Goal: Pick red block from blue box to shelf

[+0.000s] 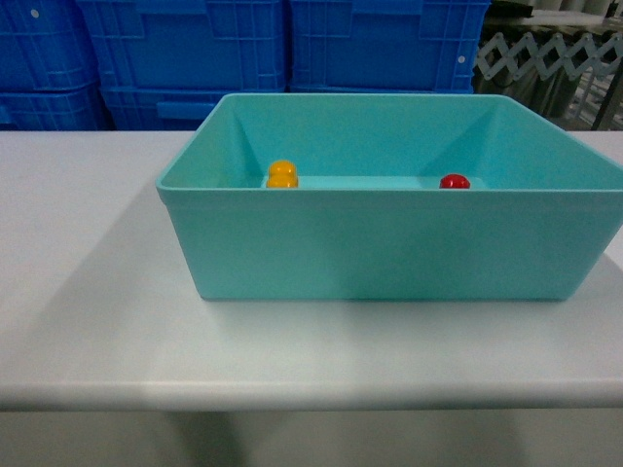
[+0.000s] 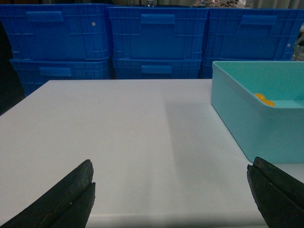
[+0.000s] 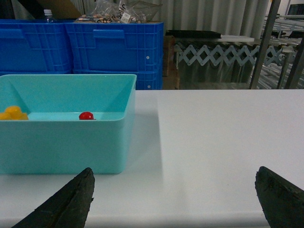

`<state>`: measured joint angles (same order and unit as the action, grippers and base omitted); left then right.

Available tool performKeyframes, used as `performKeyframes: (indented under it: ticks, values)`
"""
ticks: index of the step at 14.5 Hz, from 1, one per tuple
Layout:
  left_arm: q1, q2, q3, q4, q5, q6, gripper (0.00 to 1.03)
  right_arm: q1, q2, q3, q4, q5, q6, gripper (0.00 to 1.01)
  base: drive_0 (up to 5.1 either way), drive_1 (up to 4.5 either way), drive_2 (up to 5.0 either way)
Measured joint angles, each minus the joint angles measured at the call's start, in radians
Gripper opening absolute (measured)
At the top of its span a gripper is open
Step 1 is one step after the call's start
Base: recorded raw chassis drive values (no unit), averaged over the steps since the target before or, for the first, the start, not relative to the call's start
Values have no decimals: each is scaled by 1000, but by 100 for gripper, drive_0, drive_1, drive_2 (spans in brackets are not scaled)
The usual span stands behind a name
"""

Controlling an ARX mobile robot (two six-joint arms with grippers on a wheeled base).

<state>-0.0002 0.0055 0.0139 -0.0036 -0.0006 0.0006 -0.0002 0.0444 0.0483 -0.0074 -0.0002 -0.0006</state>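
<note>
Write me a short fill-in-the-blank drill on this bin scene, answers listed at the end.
1. The small glossy red block lies inside the large ____ plastic bin.
2. In the head view, the orange-yellow rounded piece sits to the ____ of the red block.
3. Both the left tool and the right tool are ____.

Missing words: teal; left; open

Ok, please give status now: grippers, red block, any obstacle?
Left gripper open, right gripper open, both empty. Red block in teal bin, untouched. Orange piece well apart; nothing blocking.

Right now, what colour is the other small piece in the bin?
Orange-yellow piece, clearest in the head view.
</note>
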Motion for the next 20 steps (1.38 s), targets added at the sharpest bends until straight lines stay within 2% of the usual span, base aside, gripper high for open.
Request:
performKeyframes:
  ticks: [20]
  values:
    - [0, 0, 0, 0, 0, 0, 98, 0, 0, 0, 0, 0, 0, 98, 0, 0, 0]
